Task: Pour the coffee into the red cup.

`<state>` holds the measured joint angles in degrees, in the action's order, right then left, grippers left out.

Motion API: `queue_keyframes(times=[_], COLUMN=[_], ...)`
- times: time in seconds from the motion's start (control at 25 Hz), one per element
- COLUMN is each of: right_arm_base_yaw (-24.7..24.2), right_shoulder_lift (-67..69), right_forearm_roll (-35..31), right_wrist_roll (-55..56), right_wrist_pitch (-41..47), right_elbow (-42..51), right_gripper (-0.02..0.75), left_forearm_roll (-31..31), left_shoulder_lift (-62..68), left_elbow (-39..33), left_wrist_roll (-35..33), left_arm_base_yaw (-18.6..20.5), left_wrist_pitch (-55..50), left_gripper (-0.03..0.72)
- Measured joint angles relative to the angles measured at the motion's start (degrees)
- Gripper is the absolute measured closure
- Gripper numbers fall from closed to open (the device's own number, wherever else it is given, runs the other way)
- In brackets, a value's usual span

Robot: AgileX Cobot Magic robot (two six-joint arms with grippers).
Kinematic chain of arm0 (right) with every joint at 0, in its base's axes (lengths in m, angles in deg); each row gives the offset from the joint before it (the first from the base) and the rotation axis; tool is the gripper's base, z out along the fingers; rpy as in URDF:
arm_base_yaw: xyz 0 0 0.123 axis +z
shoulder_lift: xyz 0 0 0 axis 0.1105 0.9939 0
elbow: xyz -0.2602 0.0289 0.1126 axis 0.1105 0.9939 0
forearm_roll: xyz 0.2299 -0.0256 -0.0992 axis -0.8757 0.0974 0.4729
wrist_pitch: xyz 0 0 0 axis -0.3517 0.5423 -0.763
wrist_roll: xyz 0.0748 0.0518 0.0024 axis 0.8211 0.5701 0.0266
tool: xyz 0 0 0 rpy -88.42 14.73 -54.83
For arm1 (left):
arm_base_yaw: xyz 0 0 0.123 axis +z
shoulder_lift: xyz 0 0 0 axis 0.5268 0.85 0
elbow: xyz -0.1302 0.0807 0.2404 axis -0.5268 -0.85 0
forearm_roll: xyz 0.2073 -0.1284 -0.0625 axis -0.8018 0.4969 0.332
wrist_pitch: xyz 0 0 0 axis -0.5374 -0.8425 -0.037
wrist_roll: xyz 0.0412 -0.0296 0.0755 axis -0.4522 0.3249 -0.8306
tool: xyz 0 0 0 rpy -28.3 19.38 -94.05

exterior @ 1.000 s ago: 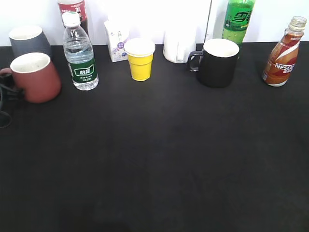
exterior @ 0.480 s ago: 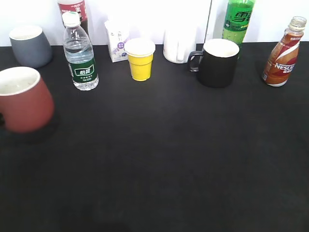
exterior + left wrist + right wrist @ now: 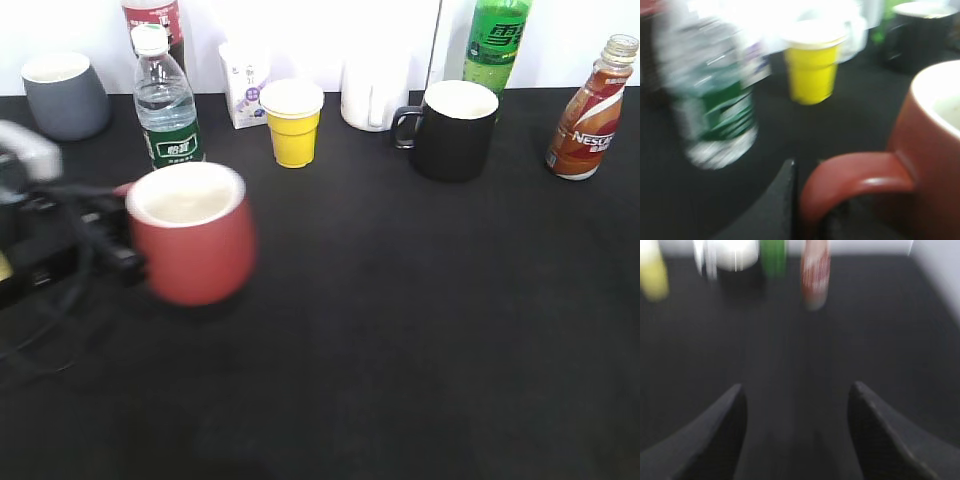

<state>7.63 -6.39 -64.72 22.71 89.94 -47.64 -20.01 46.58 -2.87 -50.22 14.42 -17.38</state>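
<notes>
The red cup point(image 3: 192, 243) hangs blurred above the black table at left of centre, its white inside showing. My left gripper point(image 3: 128, 262) is shut on its handle. In the left wrist view the gripper point(image 3: 807, 195) grips the curved handle of the red cup point(image 3: 925, 165). The coffee bottle point(image 3: 586, 112) with its Nescafe label stands upright at the far right back. My right gripper point(image 3: 796, 395) is open and empty above bare table; the coffee bottle point(image 3: 815, 272) shows blurred far ahead of it. The right gripper is out of the exterior view.
Along the back stand a grey mug point(image 3: 65, 94), a water bottle point(image 3: 167, 100), a small carton point(image 3: 243, 83), a yellow cup point(image 3: 291, 122), a white jug point(image 3: 374, 92), a black mug point(image 3: 452, 128) and a green soda bottle point(image 3: 496, 42).
The left gripper has carried the red cup from the far left, beside the grey mug, rightward and nearer to the front. The left arm has come into view.
</notes>
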Motion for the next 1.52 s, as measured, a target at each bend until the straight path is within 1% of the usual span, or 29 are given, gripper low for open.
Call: queue_keyframes(times=[0.04, 0.12, 0.32, 0.4, 0.44, 0.48, 0.52, 0.56, 0.68, 0.76, 0.84, 0.88, 0.96, 1.04, 1.24, 1.44, 1.48, 1.52], right_arm_base_yaw=[0.0, 0.0, 0.0, 0.0, 0.0, 0.0, 0.0, 0.0, 0.0, 0.0, 0.0, 0.0, 0.0, 0.0, 0.0, 0.0, 0.0, 0.0], right_shoulder_lift=[2.6, 9.0, 27.2, 36.4, 42.0, 46.3, 51.0, 56.6, 74.2, 85.2, 93.7, 96.6, 100.5, 103.8, 111.8, 117.2, 118.2, 118.9], right_forearm_roll=[0.8, 1.7, 1.5, 1.6, 1.6, 1.6, 1.3, 1.1, 0.9, 0.8, 0.7, 0.7, 0.7, 0.7, 0.4, -0.9, -0.9, -0.9], right_wrist_roll=[0.0, 0.0, 0.0, 0.0, 0.0, 0.0, 0.0, 0.1, 0.2, 0.2, 0.9, 1.0, 2.2, 2.8, 3.5, 3.6, 3.6, 3.6], right_wrist_pitch=[-6.7, -17.3, -43.8, -52.5, -56.5, -61.3, -66.9, -73.2, -94.1, -101.6, -105.6, -105.8, -106.3, -106.8, -107.1, -107.4, -107.4, -107.4], right_elbow=[0.9, 3.9, 11.4, 11.9, 11.9, 12.0, 12.0, 12.0, 11.9, 10.6, 7.1, 4.9, 1.0, -2.9, -13.7, -20.3, -21.5, -22.2], right_gripper=[0.240, 0.240, 0.241, 0.239, 0.218, 0.177, 0.141, 0.122, 0.119, 0.136, 0.139, 0.130, 0.077, 0.066, 0.064, 0.072, 0.077, 0.099], left_forearm_roll=[0.1, 0.1, 0.1, 0.1, 0.1, 0.1, 0.1, 0.1, 0.1, 0.1, 0.1, 0.1, 0.1, 0.1, 0.1, 0.1, 0.1, 0.1], left_shoulder_lift=[1.2, 2.7, 3.9, 4.4, 4.4, 4.4, 4.4, 4.4, 4.4, 4.4, 4.4, 4.4, 4.4, 4.4, 4.4, 4.4, 4.4, 4.4], left_elbow=[1.3, 2.5, 2.7, 2.7, 2.7, 2.7, 2.7, 2.7, 2.7, 2.7, 2.7, 2.7, 2.7, 2.7, 2.7, 2.7, 2.7, 2.7], left_wrist_roll=[0.0, -0.1, -0.1, -0.1, -0.1, -0.1, -0.1, -0.1, -0.1, -0.1, -0.1, -0.1, -0.1, -0.1, -0.1, -0.1, -0.1, -0.1], left_arm_base_yaw=[-1.2, -3.2, -3.4, -3.4, -3.4, -3.4, -3.4, -3.4, -3.4, -3.4, -3.4, -3.4, -3.4, -3.4, -3.4, -3.4, -3.4, -3.4], left_wrist_pitch=[0.0, -0.3, -0.4, -0.4, -0.3, -0.4, -0.4, -0.4, -0.4, -0.3, 0.6, 1.0, 1.4, 1.4, 1.4, 1.4, 1.4, 1.4], left_gripper=[0.622, 0.622, 0.622, 0.622, 0.622, 0.622, 0.622, 0.622, 0.622, 0.622, 0.622, 0.622, 0.622, 0.622, 0.622, 0.622, 0.622, 0.623])
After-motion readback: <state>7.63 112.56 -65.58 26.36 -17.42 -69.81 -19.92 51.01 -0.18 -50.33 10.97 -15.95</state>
